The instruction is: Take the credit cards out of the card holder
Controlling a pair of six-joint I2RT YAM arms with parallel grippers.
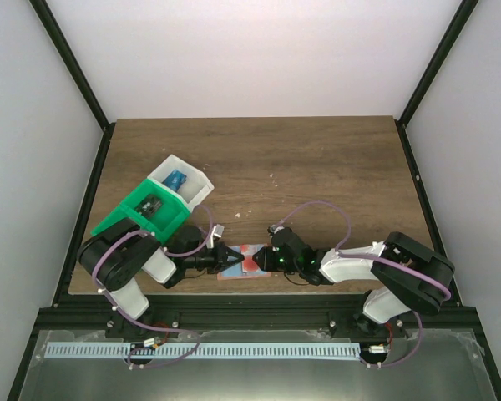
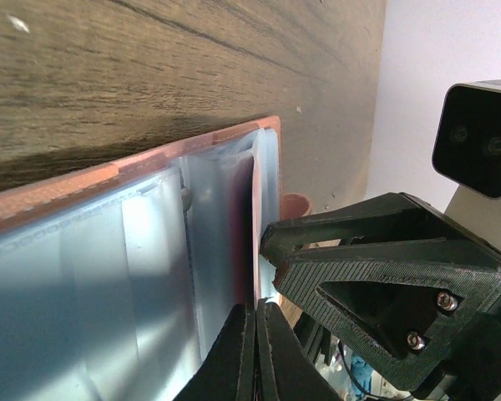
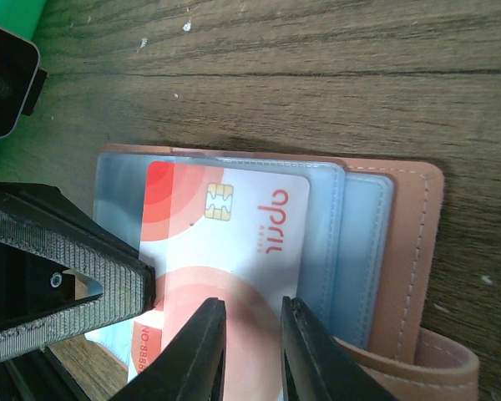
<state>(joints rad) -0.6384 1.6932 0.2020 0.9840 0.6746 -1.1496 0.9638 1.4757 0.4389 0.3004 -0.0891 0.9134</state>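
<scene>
Red-white card (image 3: 234,238): one; card holder (image 3: 413,251): one; green tray (image 1: 121,215), white tray (image 1: 202,189): two.

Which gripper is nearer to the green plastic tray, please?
Left. The left gripper sits to the right of the green plastic tray, at the middle of the blue and salmon card holder. The right gripper is farther right, on the holder's right side.

Green tray (image 1: 117,222), white tray (image 1: 203,185) touching it — both left, brown wooden table (image 1: 317,167)
</scene>
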